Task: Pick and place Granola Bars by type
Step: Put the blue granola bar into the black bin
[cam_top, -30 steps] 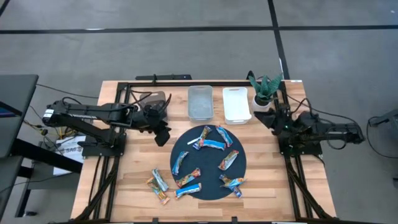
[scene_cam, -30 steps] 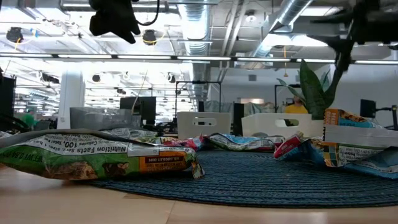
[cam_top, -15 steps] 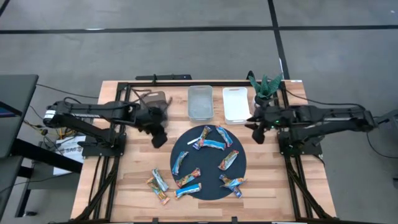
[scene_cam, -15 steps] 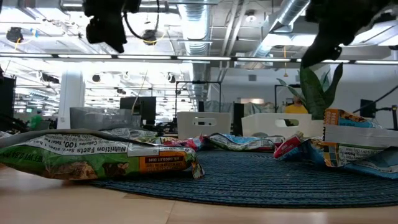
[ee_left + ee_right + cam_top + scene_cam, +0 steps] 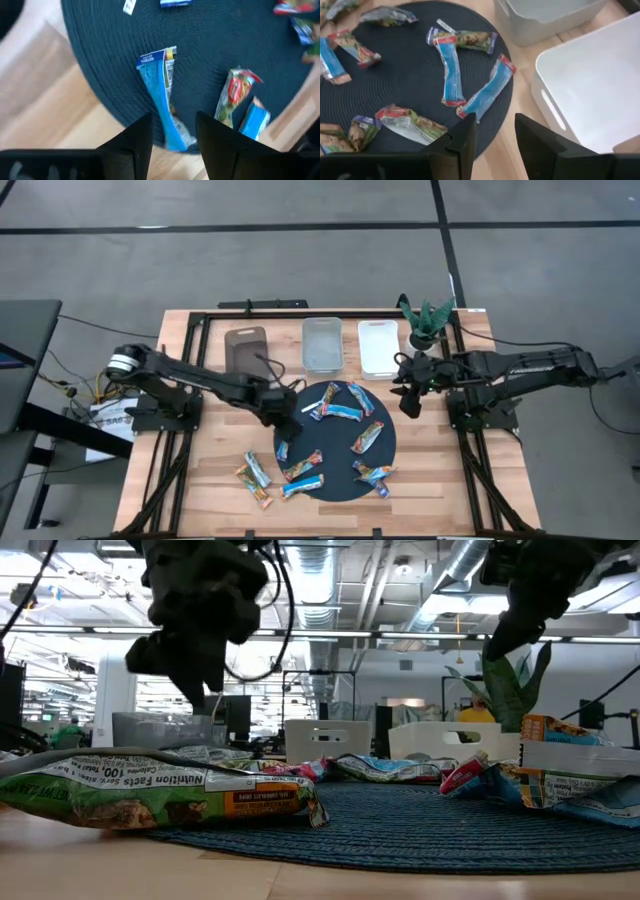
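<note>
Several granola bars in blue, orange and multicoloured wrappers lie flat on a round dark blue mat [image 5: 330, 445]; a few more [image 5: 255, 475] lie on the wood at its near left. My left gripper [image 5: 280, 412] is open and hovers above the mat's left part. In the left wrist view its fingers [image 5: 172, 145] stand over the near end of a long blue bar [image 5: 162, 95] without touching it. My right gripper [image 5: 408, 400] is open and hangs in the air by the mat's far right edge, next to the white bin; its fingers [image 5: 495, 145] hold nothing.
A grey bin [image 5: 321, 344] and a white bin [image 5: 380, 347] stand side by side at the far edge, with a potted plant [image 5: 425, 320] to their right and a dark flat tray [image 5: 246, 348] to their left. A thin white strip [image 5: 295, 408] lies on the mat's far left.
My left gripper has swung from beside the dark tray toward the right and near side and has come down over the mat's left part. My right gripper has reached out from its folded place by the plant toward the mat's far right edge. No bar has moved.
</note>
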{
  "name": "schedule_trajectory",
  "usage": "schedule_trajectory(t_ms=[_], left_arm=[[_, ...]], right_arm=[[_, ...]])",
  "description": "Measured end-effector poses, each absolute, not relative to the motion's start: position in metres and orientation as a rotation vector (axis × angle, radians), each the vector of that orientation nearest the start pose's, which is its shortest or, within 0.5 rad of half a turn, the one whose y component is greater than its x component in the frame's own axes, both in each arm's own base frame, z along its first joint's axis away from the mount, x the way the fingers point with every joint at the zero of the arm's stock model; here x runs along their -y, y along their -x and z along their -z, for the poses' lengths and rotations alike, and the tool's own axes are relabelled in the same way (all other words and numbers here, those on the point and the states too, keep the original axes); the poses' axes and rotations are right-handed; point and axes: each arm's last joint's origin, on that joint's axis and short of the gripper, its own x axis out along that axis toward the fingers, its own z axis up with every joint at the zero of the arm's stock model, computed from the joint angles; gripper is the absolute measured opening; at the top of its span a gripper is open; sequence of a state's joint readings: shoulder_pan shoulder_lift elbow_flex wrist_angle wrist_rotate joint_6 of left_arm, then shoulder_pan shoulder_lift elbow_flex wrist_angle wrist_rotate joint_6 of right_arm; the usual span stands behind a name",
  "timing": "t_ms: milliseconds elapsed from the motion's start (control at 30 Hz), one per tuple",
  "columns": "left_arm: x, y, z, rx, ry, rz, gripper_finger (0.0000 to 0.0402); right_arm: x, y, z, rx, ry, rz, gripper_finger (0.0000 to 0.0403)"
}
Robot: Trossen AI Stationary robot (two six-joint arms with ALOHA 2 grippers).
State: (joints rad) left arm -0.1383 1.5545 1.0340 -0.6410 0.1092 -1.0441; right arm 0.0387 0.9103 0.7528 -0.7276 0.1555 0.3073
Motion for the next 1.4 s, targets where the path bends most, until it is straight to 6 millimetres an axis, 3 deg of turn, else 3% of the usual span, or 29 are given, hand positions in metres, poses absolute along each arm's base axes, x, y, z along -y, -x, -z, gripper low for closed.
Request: schedule_trajectory(t_ms=[200, 467, 733, 900, 1133, 1233, 1300, 1400], left_arm=[[0.061, -0.299, -0.192, -1.186, 0.931, -0.466, 0.0139], [0.073, -0.294, -0.188, -1.180, 0.862, -0.533, 0.0139], [0.082, -0.308, -0.158, -1.250, 0.866, -0.496, 0.0139], [0.081, -0.310, -0.157, -1.213, 0.857, -0.518, 0.0127], [0.082, -0.311, -0.157, -1.213, 0.870, -0.498, 0.0021], [0.080, -0.312, -0.158, -1.210, 0.886, -0.514, 0.0016], [0.076, -0.314, -0.165, -1.206, 0.895, -0.524, 0.0019], [0.064, -0.316, -0.195, -1.117, 0.881, -0.553, 0.0011]], right_arm=[[-0.004, -0.169, -0.257, -0.871, -0.194, 0.236, 0.0127], [-0.004, -0.169, -0.257, -0.876, -0.193, 0.237, 0.0127], [-0.003, -0.169, -0.257, -0.871, -0.193, 0.240, 0.0127], [-0.003, -0.169, -0.258, -0.868, -0.192, 0.240, 0.0127], [-0.003, -0.170, -0.258, -0.863, -0.178, 0.233, 0.0127], [-0.003, -0.170, -0.259, -0.854, -0.179, 0.231, 0.0127], [-0.003, -0.170, -0.259, -0.854, -0.179, 0.231, 0.0127], [-0.003, -0.170, -0.259, -0.854, -0.179, 0.231, 0.0127]])
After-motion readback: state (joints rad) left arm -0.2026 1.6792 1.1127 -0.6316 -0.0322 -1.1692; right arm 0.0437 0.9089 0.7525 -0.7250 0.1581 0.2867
